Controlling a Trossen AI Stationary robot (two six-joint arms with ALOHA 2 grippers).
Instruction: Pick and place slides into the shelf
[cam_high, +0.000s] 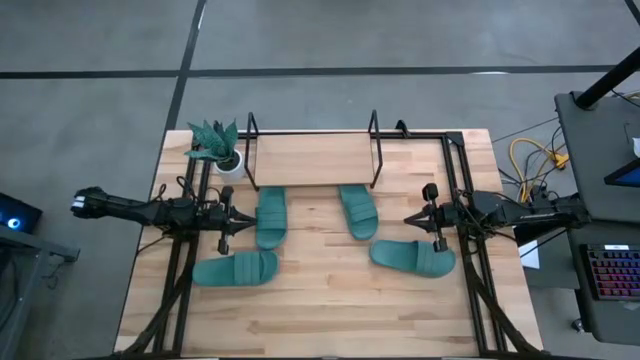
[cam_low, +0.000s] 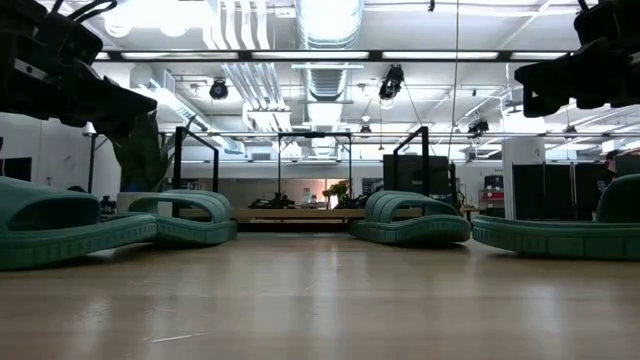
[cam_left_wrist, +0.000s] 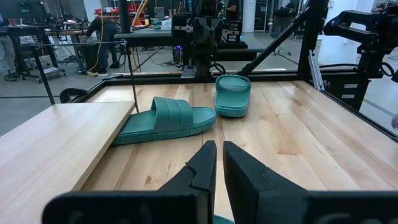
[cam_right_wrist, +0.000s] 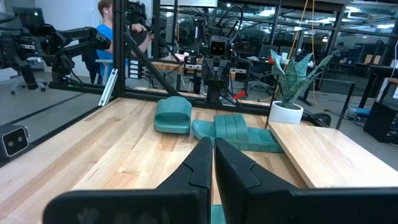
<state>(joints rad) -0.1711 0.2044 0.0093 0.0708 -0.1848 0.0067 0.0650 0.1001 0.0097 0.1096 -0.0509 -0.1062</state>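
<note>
- The left gripper (cam_high: 224, 218) has its jaws pressed nearly together on nothing; in the left wrist view only a thin slit shows between its dark fingers (cam_left_wrist: 198, 167). In the high view it sits at the left middle of the frame, just beside the upper-left slide.
- The right gripper (cam_high: 432, 217) likewise has its jaws almost closed and empty, with a narrow gap between the fingers (cam_right_wrist: 196, 163) in the right wrist view. In the high view it sits at the right middle of the frame, just above the lower-right slide.
- The shelf (cam_high: 313, 160) stands at the top centre of the tabletop (cam_high: 330, 310) in the high view; its light-wood board is bare inside the thin black wire frame.
- Four teal slides lie on the tabletop below the shelf in the high view:
  - the upper-left slide (cam_high: 271, 216) lies lengthwise, its top end at the shelf's front edge;
  - the upper-right slide (cam_high: 357, 211) is slightly tilted, its top end also at the shelf's front edge;
  - the lower-left slide (cam_high: 235, 269) lies crosswise, below the left gripper;
  - the lower-right slide (cam_high: 413, 257) lies crosswise and a little angled.
- A small potted plant (cam_high: 219, 147) in a white pot stands just beside the shelf's left end.
- A person in a blue top (cam_right_wrist: 106, 38) stands in the room beyond the tabletop, at the upper left of the right wrist view.
</note>
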